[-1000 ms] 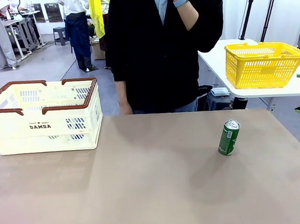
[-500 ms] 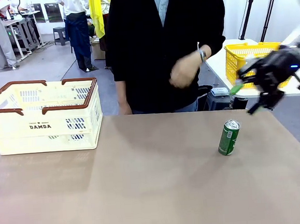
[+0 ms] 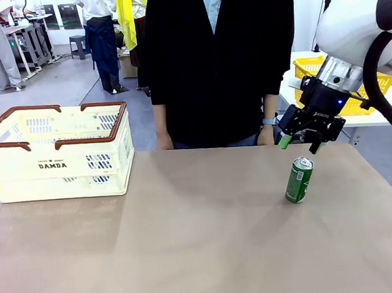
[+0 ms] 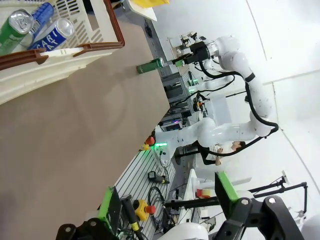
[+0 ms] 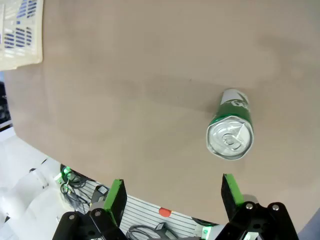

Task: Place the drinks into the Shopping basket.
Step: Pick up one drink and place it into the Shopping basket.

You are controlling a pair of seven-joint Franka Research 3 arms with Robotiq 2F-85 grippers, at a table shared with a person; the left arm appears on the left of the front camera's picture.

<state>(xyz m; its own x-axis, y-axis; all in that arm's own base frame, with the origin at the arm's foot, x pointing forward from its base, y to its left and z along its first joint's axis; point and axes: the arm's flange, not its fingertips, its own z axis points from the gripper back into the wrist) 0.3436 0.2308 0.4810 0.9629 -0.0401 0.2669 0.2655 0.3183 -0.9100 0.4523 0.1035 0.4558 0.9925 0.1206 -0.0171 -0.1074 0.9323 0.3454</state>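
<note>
A dark green drink can [image 3: 299, 179] with a silver top stands upright on the right half of the table. My right gripper [image 3: 300, 141] hangs open just above and behind it, touching nothing. From the right wrist, the can [image 5: 230, 132] sits ahead of the open gripper [image 5: 174, 196], off to one side. The cream Shopping basket [image 3: 54, 154] with a brown rim stands at the table's far left. In the left wrist view its corner [image 4: 75, 50] holds a green can [image 4: 15, 27] and blue cans [image 4: 54, 34] lying inside. My left gripper [image 4: 167, 200] is open and holds nothing.
A person in a dark jacket [image 3: 216, 63] stands at the far edge, one hand [image 3: 266, 134] hanging near the right gripper. A yellow mesh basket [image 3: 374, 81] sits on a side table at right. Bare tabletop [image 3: 189, 235] spans the middle.
My right arm has swung in from the right and come down over the green can. The person's raised hand has dropped to their side. The can and basket have not moved.
</note>
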